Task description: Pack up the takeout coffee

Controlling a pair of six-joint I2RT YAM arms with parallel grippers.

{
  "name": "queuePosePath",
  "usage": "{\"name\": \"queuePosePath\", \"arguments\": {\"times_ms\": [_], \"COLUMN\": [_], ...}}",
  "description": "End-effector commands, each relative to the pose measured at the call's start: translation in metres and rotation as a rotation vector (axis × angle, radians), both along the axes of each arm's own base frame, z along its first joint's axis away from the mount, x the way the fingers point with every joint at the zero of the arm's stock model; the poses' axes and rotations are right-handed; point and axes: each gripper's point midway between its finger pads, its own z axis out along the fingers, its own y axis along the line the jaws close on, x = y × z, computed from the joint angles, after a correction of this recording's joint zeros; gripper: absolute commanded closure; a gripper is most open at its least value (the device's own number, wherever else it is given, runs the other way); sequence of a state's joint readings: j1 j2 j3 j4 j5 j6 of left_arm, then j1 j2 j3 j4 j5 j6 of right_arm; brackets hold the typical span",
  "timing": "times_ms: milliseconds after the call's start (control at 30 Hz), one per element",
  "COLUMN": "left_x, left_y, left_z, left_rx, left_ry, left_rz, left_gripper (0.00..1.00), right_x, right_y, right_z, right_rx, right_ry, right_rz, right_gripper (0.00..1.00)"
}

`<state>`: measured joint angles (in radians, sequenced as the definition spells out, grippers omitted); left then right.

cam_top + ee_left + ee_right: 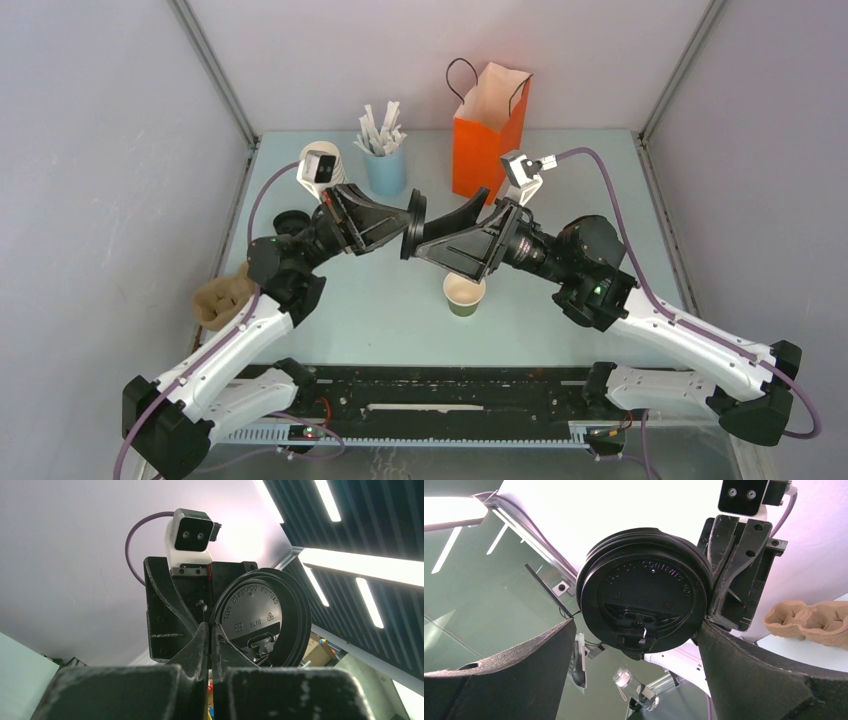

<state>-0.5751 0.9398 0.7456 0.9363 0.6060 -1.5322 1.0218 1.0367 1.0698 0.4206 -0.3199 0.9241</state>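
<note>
My left fingers [202, 640] are pinched together on the rim of the round black plastic lid [260, 615], holding it upright in the air so its face is turned to my other arm. My right fingers [636, 624] stand wide apart on either side of that lid, not touching it. I take this for a handover, to give a better grip for pressing it on. The small green paper cup [464, 295], cream inside, stands uncovered on the surface [380, 310] just below us. The orange paper bag [490, 135] waits open at the back, so the packing is yet to come.
</note>
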Motion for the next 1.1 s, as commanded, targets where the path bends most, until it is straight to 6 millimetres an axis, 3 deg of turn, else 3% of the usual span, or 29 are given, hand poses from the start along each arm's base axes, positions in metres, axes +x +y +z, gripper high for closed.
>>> {"name": "queuePosePath", "arguments": {"times_ms": [0, 400, 833, 1067], "left_x": [-0.002, -0.004, -0.011, -0.013], "left_y": [0.001, 0.000, 0.004, 0.004], "left_z": [-0.006, -0.008, -0.006, -0.003], "left_rx": [0.018, 0.036, 0.013, 0.012], "left_ry": [-0.032, -0.053, -0.105, -0.115], "left_rz": [0.018, 0.025, 0.023, 0.022], "left_gripper": [1.00, 1.00, 1.00, 1.00], "right_x": [-0.001, 0.006, -0.002, 0.006], "right_y": [-0.009, -0.008, -0.019, -0.016], "right_z": [0.024, 0.022, 0.035, 0.028], "right_rx": [0.055, 0.039, 0.137, 0.116], "right_ry": [-0.027, 0.023, 0.089, 0.130], "right_rz": [-0.034, -0.055, 0.049, 0.021], "right_gripper": [0.00, 0.00, 0.00, 0.00]}}
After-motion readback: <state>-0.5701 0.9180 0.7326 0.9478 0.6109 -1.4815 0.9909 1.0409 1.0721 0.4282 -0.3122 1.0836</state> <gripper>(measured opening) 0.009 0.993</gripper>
